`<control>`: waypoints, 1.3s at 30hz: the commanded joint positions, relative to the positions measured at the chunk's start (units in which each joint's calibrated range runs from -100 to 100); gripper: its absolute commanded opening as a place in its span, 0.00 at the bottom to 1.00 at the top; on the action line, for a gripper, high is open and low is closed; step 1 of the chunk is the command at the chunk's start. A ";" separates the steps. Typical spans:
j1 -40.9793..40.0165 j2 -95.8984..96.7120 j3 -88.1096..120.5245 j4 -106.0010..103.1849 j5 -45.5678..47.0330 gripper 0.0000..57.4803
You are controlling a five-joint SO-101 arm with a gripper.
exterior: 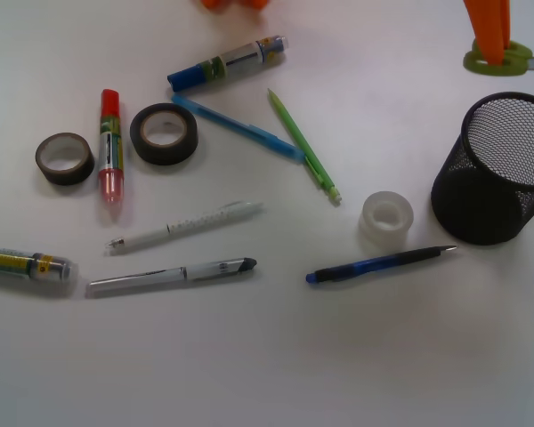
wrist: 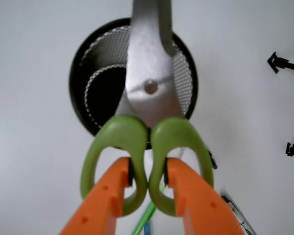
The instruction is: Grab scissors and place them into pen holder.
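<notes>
The orange fingers (wrist: 149, 188) clench the scissors (wrist: 149, 127) by their green loops beside the pen holder (exterior: 498, 169) (blades not visibly over it), so releasing now risks missing it.

Olive-green scissors (wrist: 147, 147) with silver blades, orange tool (wrist: 148, 183), black mesh pen holder (exterior: 494, 173).

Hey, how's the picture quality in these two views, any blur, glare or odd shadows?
Front view: soft, slightly hazy, even light, faint shadows by the pen holder; the scissors are cropped at the top right. Wrist view: close-up and wide-angle, the scissors loom large with dull sheen on the blades, the gripper fingers slightly soft.
</notes>
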 commanded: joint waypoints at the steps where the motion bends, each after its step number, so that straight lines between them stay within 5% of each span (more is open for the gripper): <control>1: 0.61 4.57 -10.49 -1.58 -0.15 0.01; 24: -0.43 12.64 -10.40 -16.37 -1.42 0.00; 39: 0.24 13.49 -10.40 -16.45 -16.56 0.00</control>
